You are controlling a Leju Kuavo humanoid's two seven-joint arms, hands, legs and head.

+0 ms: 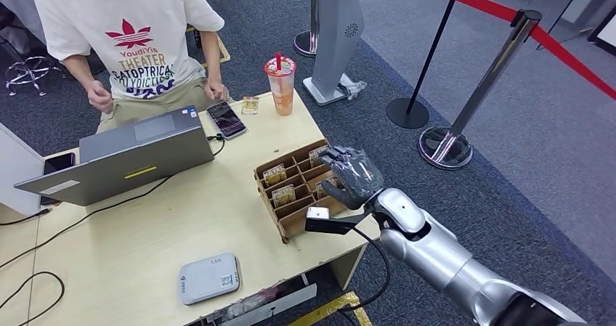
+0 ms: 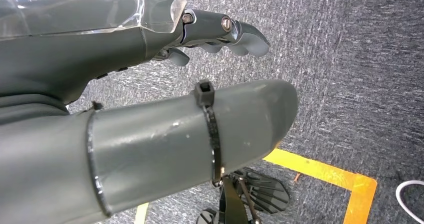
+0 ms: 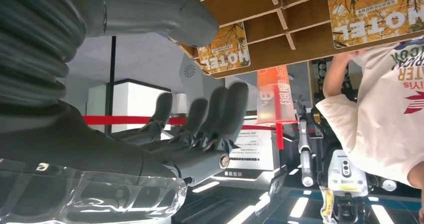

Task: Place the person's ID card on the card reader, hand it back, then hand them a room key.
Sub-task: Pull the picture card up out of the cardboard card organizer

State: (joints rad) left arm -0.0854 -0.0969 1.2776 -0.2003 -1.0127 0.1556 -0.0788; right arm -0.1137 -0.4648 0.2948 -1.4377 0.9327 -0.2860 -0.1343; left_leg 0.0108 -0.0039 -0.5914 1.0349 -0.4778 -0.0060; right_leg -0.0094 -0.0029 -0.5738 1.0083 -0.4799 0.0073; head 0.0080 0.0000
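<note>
1. The right hand (image 1: 354,175) hovered over the far right end of the cardboard rack (image 1: 290,217), fingers spread and curled downward, holding nothing.
2. In the right wrist view the fingers (image 3: 220,114) stood apart with open air between them and the thumb (image 3: 165,9), just beside the rack's dividers (image 3: 280,19).
3. The right arm (image 1: 436,253) came in from the lower right, bent at the wrist, palm facing down toward the rack.
4. Key cards (image 1: 275,174) printed "HOTEL" stood on edge in the rack's slots, their long axes running along the slots, faces tilted toward the robot; one lay under the hand (image 3: 225,54).
5. The rack sat at the counter (image 1: 145,246) edge nearest the right arm, its long axis running diagonally away from the robot.
6. The left hand (image 2: 220,34) hung over grey carpet, fingers loosely extended and apart, holding nothing.
7. A grey card reader (image 1: 209,277) lay flat near the counter's front edge, well apart from the rack.
8. A laptop (image 1: 131,155) stood open on the far left, with a phone (image 1: 227,119) and a drink cup (image 1: 280,85) beyond the rack.
9. A person (image 1: 131,43) in a white printed shirt sat across the counter; whether either fist held the ID card could not be told.
</note>
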